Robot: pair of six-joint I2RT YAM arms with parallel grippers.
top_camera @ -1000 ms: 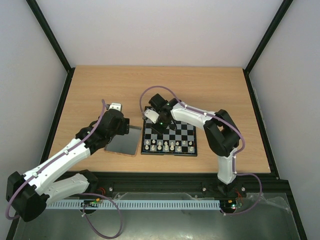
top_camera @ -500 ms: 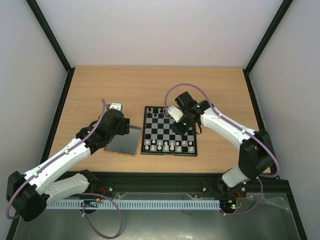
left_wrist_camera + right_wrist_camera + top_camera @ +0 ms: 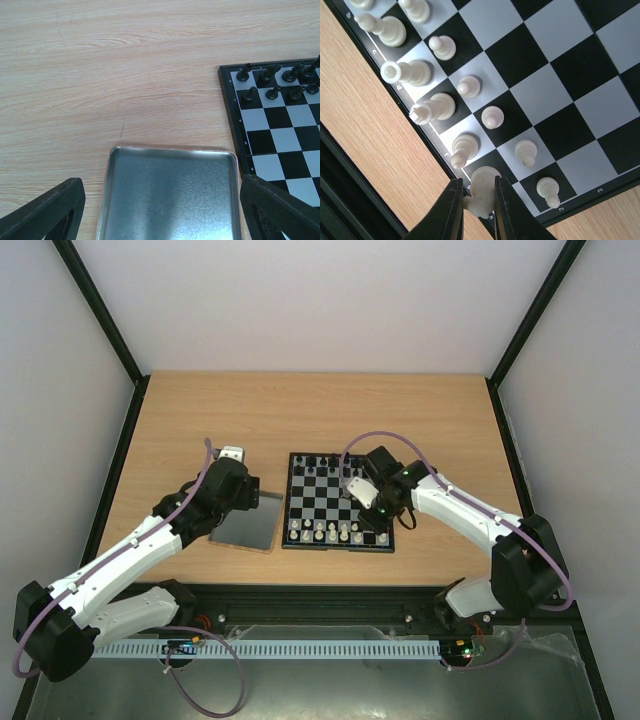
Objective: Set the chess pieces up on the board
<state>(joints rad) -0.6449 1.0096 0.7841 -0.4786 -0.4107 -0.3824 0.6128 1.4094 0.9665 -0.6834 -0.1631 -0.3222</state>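
Note:
The board (image 3: pixel 326 498) lies mid-table, with black figures along its far edge and white chess pieces (image 3: pixel 335 532) in its two near rows. My right gripper (image 3: pixel 372 532) hangs over the board's near right part. In the right wrist view it (image 3: pixel 479 210) is shut on a white chess piece (image 3: pixel 483 192), held just above a dark near-row square beside the rim. Other white pieces (image 3: pixel 440 106) stand upright on the board (image 3: pixel 545 95). My left gripper (image 3: pixel 162 220) is open over the metal tray (image 3: pixel 170 149), with nothing between its fingers (image 3: pixel 45 215).
The grey tray (image 3: pixel 245 525) lies directly left of the board, almost touching it. Black figures (image 3: pixel 272 75) fill the board's far rows (image 3: pixel 260 120). Bare wood stretches beyond both. Black frame rails border the table on the left, right and near sides.
My right arm has swung from the board's far left corner to its near right part. The left arm has stayed still.

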